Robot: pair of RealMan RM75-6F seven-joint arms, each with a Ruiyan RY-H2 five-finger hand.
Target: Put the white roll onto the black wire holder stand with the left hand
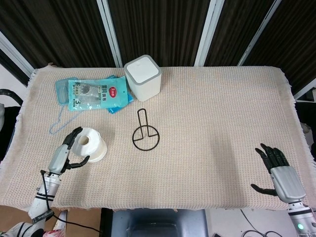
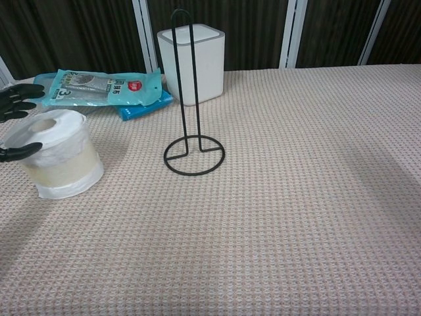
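Left hand (image 1: 67, 149) spread around white roll (image 1: 89, 144), contact unclear, mostly cropped in chest view. Roll at 9 o'clock of black wire holder stand (image 1: 145, 133). Right hand (image 1: 280, 173) released, fingers apart.

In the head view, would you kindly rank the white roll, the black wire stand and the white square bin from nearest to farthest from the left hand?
Measured from the left hand:
1. White roll, right beside the fingers.
2. Black wire stand, further right, mid-table.
3. White square bin, at the far edge, behind the stand.
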